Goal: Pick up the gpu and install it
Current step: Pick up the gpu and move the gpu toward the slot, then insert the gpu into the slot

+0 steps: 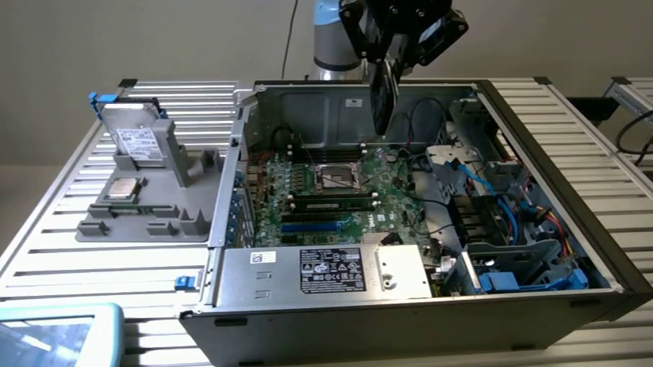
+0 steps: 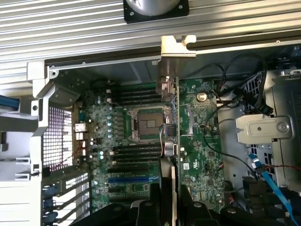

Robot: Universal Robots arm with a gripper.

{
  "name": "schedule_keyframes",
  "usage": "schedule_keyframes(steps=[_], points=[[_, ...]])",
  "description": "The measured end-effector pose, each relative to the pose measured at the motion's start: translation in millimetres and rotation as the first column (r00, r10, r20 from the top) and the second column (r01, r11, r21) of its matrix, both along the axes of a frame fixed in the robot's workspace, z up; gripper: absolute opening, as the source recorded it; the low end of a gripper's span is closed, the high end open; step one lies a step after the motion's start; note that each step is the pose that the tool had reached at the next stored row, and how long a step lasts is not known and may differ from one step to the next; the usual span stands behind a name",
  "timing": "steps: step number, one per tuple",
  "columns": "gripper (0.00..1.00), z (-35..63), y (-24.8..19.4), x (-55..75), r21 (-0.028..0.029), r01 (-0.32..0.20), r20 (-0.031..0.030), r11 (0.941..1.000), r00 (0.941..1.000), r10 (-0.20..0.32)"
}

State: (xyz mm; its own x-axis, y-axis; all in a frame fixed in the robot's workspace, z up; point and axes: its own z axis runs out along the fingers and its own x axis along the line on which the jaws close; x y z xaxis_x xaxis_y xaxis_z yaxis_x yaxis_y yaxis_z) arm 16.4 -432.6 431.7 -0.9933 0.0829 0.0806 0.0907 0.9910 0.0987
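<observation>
Case [image 1: 408, 321]: lies open on the slatted surface [image 1: 61, 260], with the motherboard [image 1: 337, 191] exposed.
Gpu [image 1: 384, 103]: hangs on edge above the motherboard, not touching it. Its silver bracket is at the end away from the fingers.
End effector [image 1: 389, 65]: narrowly parted, with the fingers pressed against the gpu's two faces, pinching its upper end. It is raised over the far side of the case.

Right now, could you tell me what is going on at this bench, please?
The robot arm's gripper is clamped on the gpu and holds it on edge above the open computer case. The card hangs over the motherboard and is not yet seated in a slot. Its silver bracket is at the end away from the gripper.
</observation>
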Motion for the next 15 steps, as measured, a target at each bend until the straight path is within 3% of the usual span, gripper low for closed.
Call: schedule_keyframes(steps=[4,11,15], points=[[0.27,-0.6,2.1,0.2,0.004,-0.007,0.0021,1.0,1.0,0.007],[0.27,-0.6,2.2,0.2,0.0051,-0.008,0.0021,1.0,1.0,0.008],[0.27,-0.6,2.1,0.2,0.0278,-0.049,0.0026,0.9984,0.9988,0.049]])
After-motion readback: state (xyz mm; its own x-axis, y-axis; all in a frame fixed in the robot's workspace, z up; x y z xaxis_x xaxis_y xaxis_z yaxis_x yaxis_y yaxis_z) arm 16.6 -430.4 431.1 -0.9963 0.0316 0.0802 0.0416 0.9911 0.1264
